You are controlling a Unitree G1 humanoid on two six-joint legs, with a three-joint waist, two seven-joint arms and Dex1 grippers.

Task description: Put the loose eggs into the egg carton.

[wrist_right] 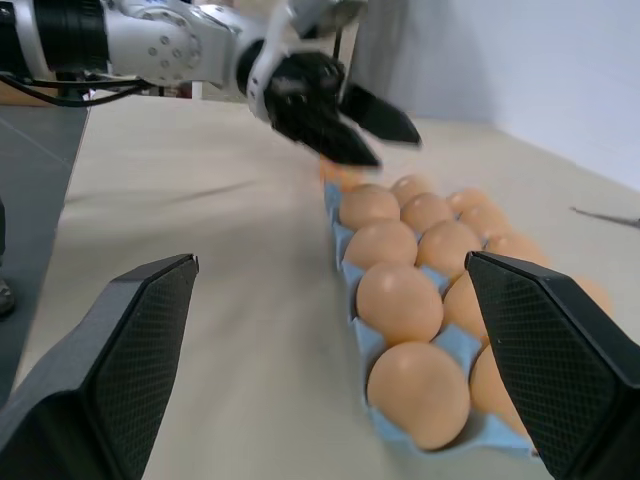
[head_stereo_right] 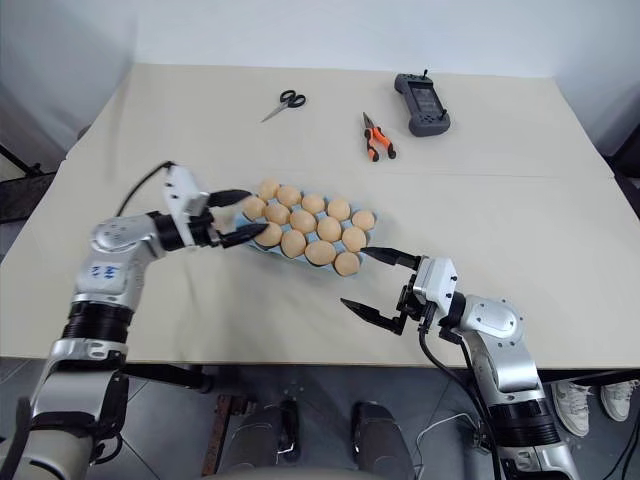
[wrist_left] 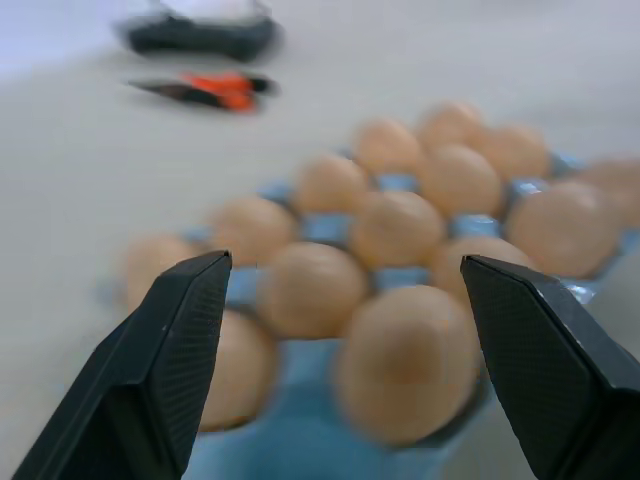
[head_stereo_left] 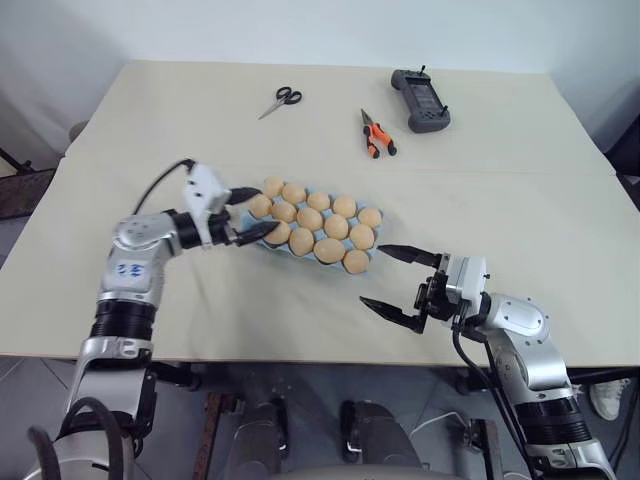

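Light blue egg carton (head_stereo_left: 268, 243) at frame centre, packed with pale orange-tan eggs (head_stereo_left: 336, 227); cups mostly hidden beneath them. Left gripper (head_stereo_left: 250, 212) spread wide, empty, at carton's left end. Right gripper (head_stereo_left: 390, 277) wide apart, empty, lower right.

Egg-filled egg carton (wrist_right: 352, 245), left tool (wrist_right: 370, 135) spread at its far end

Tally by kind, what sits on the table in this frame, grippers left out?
Eggs: 14 in view
Egg carton: 1
Scissors: 1
Orange-handled pliers: 1
Black handheld device: 1
Total: 18
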